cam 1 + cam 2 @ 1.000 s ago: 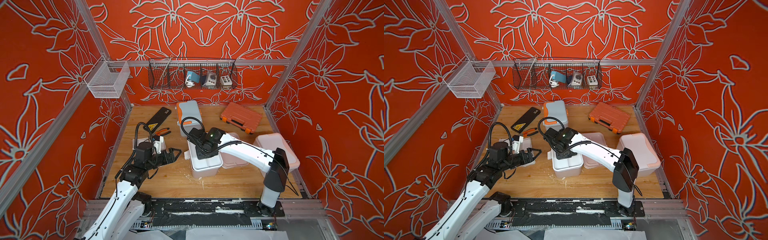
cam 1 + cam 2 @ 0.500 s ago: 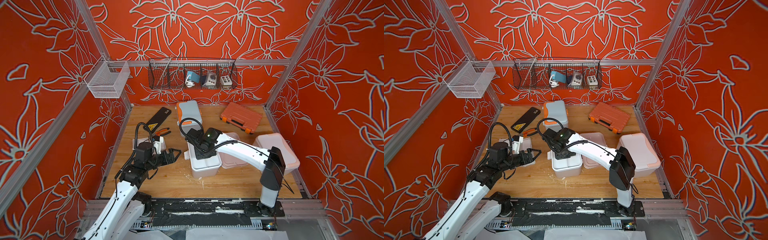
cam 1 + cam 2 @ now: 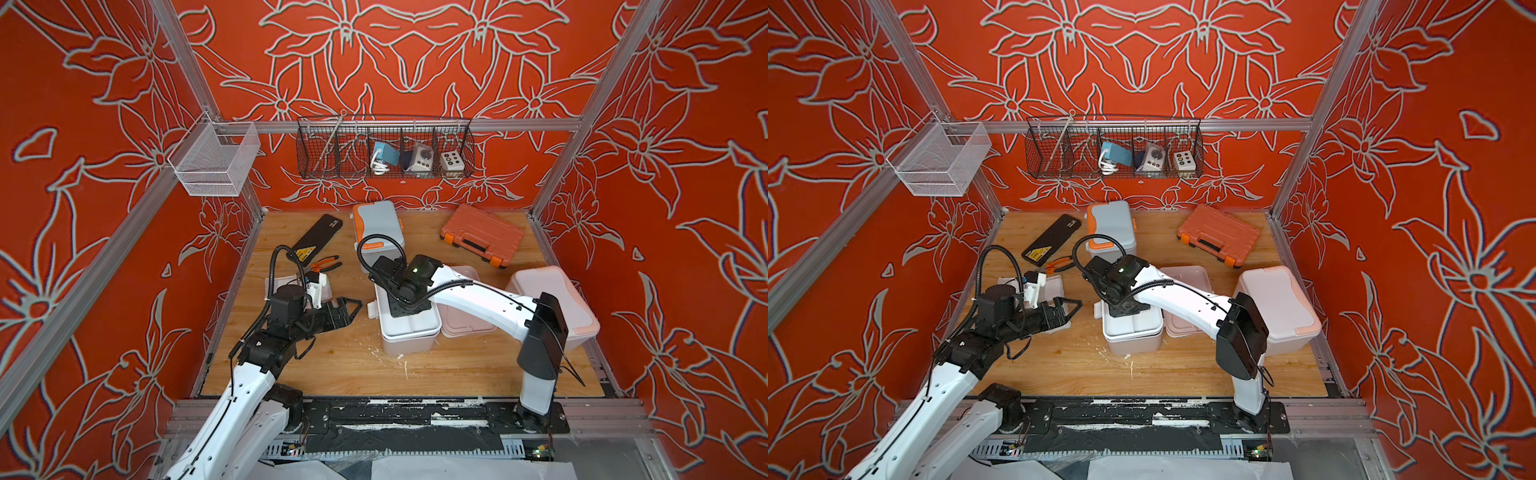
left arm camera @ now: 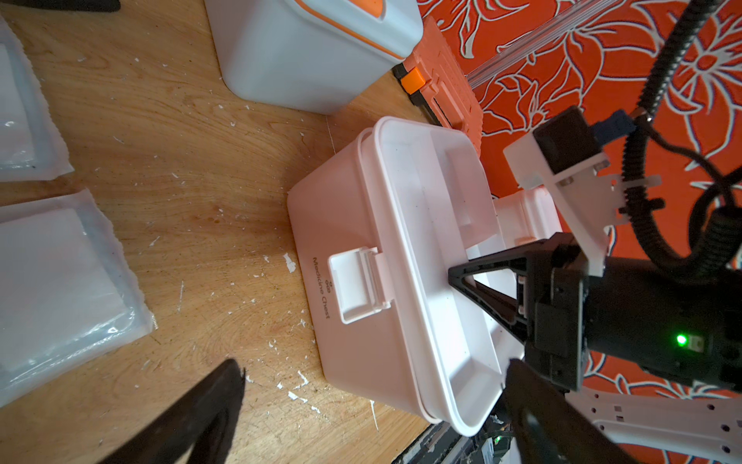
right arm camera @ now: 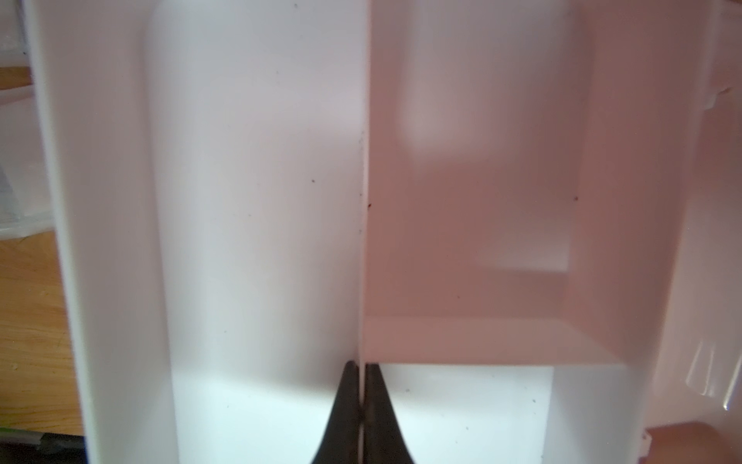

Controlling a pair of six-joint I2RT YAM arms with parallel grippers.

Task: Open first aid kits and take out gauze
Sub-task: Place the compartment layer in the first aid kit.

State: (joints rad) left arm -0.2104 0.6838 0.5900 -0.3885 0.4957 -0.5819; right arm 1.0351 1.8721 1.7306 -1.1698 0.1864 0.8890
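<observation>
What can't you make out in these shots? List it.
- Beneath the tray of the open pink kit: hidden in every view by the tray itself.
- Inside the blue-grey kit and white kit: lids shut, both top views.
- Gauze: cut off by the left wrist view's edge; count unclear.

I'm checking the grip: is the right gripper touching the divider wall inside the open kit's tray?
Touching. The right wrist view shows the right gripper closed on the tray divider, a finger pressed flat against each side.
</observation>
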